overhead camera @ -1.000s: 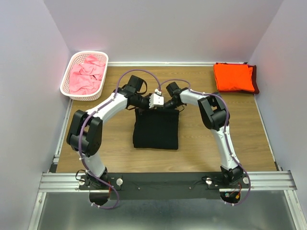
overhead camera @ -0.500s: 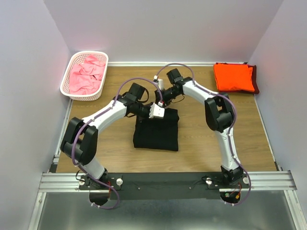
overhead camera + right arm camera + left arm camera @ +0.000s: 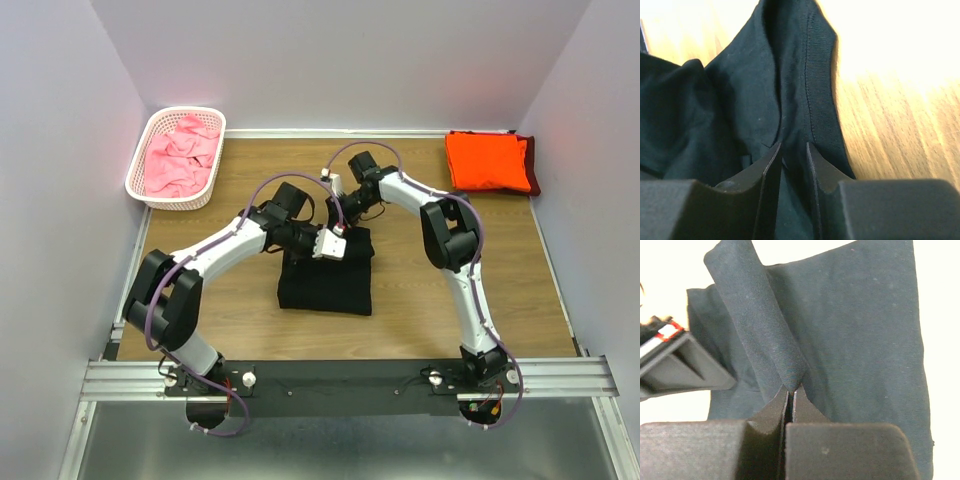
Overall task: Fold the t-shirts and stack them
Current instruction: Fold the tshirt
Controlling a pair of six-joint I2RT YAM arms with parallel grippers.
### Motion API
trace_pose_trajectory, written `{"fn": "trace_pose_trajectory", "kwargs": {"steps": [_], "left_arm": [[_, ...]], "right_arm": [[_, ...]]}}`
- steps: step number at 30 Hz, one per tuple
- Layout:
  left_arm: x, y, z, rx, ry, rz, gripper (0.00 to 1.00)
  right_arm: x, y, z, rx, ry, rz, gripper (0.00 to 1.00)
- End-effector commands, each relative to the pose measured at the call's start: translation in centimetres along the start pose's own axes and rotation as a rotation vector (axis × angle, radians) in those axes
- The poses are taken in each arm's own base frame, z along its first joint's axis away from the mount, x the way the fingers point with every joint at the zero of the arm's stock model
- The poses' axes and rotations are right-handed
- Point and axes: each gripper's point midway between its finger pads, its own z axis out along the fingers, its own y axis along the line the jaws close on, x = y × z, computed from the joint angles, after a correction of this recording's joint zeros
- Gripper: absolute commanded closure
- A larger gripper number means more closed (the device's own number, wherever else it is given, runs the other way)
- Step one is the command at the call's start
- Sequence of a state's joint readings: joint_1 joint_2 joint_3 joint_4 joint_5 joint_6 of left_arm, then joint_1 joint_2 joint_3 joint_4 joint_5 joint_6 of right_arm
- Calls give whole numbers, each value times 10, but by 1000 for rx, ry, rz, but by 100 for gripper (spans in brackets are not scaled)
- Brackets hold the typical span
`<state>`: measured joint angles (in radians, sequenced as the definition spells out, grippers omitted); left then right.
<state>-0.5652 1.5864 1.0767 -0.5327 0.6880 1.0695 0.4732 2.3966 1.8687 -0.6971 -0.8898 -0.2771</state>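
Note:
The black t-shirt (image 3: 325, 275) lies folded in the middle of the table. My left gripper (image 3: 336, 247) is over its far part, shut on a raised fold of the black cloth (image 3: 765, 330); in the left wrist view the jaws (image 3: 791, 390) pinch that ridge tightly. My right gripper (image 3: 343, 218) is at the shirt's far edge. In the right wrist view (image 3: 792, 147) its jaws stand narrowly apart with black cloth (image 3: 740, 100) bunched between them. An orange t-shirt (image 3: 487, 160) lies folded on a maroon one (image 3: 532, 172) at the far right. Pink t-shirts (image 3: 180, 155) fill the basket.
The white lattice basket (image 3: 188, 203) stands at the far left corner against the left wall. Walls close the table on three sides. Both arms cross over the middle of the wooden table (image 3: 450, 290), their forearms close together above the black shirt.
My left gripper has carried the black fold from the shirt's far edge toward the near side. My right gripper moved slightly farther away.

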Motion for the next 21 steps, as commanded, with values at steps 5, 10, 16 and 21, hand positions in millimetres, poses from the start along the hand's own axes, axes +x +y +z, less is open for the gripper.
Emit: {"fn": "trace_pose_trajectory", "kwargs": {"steps": [5,10,16,21], "left_arm": [[-29,61,-27,-153,-20,71,100],[-11,91,-29,-190,8,58,100],[6,102,-18,-194,19,62,100],[8,102,-14,-219,4,73,100]], "right_arm": [[58,-3,20,-69,112,88,68],[63,2,19,-86,115,86,69],[59,3,17,-84,109,74,69],[53,-1,14,-52,106,55,69]]}}
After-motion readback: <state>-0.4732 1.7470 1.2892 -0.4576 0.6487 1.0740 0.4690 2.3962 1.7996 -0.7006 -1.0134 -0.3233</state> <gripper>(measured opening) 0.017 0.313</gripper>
